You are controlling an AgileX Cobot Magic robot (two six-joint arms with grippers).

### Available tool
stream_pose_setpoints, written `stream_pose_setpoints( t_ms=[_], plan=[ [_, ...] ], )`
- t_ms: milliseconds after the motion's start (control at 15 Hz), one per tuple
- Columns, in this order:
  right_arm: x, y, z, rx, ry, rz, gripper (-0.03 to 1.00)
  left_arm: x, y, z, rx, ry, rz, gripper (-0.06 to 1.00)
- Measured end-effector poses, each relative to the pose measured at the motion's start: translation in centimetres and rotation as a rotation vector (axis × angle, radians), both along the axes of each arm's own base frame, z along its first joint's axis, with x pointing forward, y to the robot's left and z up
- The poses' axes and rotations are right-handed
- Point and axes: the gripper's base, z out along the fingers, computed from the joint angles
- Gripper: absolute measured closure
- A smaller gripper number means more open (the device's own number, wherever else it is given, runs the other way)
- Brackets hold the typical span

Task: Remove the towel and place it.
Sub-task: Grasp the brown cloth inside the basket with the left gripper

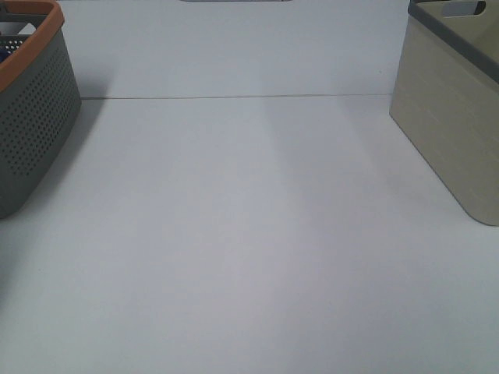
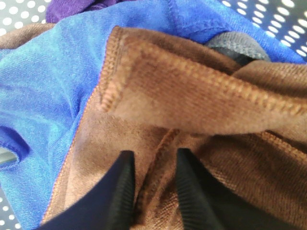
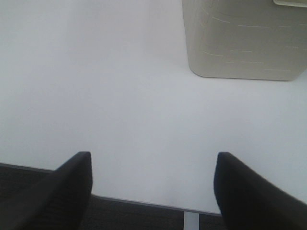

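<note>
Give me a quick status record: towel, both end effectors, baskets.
towel: brown, crumpled in the grey basket, over a blue cloth
left end effector: straddling a towel fold; grip unconfirmed
right end effector: open, empty, above the table edge
grey basket: orange rim, table's left
beige basket: table's right

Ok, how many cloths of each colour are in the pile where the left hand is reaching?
brown towel: 1
blue cloth: 1
purple cloth: 1
grey cloth: 1, mostly hidden
Total: 4 that show
</note>
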Motion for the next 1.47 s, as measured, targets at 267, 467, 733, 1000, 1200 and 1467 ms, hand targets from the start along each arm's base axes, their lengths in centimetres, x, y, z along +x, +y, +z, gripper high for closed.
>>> stream_pose_setpoints(
  t_ms=[267, 467, 733, 1000, 1200, 1467],
  plan=[
    [0.0, 0.0, 0.0, 0.000, 0.000, 0.000, 0.34, -0.3, 0.2, -0.7, 0.029, 0.051, -0.013, 0.67],
    [0.0, 0.0, 0.0, 0.000, 0.000, 0.000, 0.34, -0.2, 0.3, -1.3, 0.038, 0.066, -0.016, 0.67],
    [0.0, 0.0, 0.0, 0.000, 0.000, 0.000, 0.34, -0.1, 0.3, -1.7, 0.033, 0.067, -0.014, 0.67],
    [0.0, 0.0, 0.0, 0.000, 0.000, 0.000, 0.34, 0.5, 0.5, -1.4, 0.049, -0.007, 0.001, 0.76],
    [0.0, 0.0, 0.0, 0.000, 0.000, 0.000, 0.34, 0.6, 0.2, -1.4, 0.051, -0.012, -0.003, 0.94],
    [0.0, 0.0, 0.0, 0.000, 0.000, 0.000, 0.34, 0.0, -0.4, 0.5, 0.055, -0.005, -0.018, 0.94]
  ],
)
